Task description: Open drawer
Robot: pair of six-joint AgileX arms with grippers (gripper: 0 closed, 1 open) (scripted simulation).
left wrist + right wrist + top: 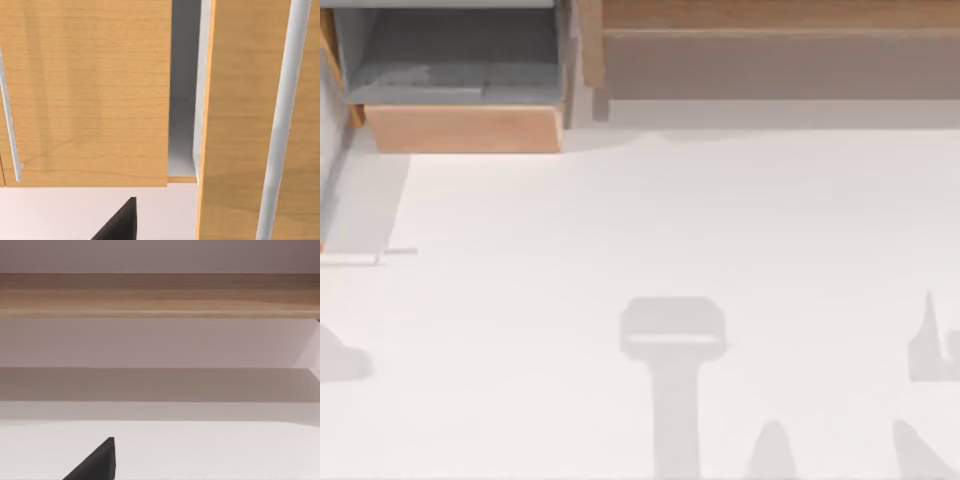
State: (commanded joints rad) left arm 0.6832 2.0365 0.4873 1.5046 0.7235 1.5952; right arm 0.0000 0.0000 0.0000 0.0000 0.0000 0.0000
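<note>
The drawer [328, 170] is a sliver at the table's far left edge: a grey inner wall with an orange-brown rim, pulled well out. Its thin pale bar handle [396, 251] shows in front of it. In the left wrist view the nearer orange-brown front [235, 120] carries a pale bar handle [282, 125]. A grey gap [182, 100] separates it from a second wood front [90, 90] set farther back. A dark part of my left gripper [120, 225] sits low before these fronts, touching neither. A dark part of my right gripper [97, 462] hangs over bare table.
A grey-lined box with a pale wood front [465, 128] stands open at the back left. A long wood unit [770, 20] with a shadowed recess runs along the back right and also shows as a wood board [160, 295]. The white table [650, 220] spreads in front.
</note>
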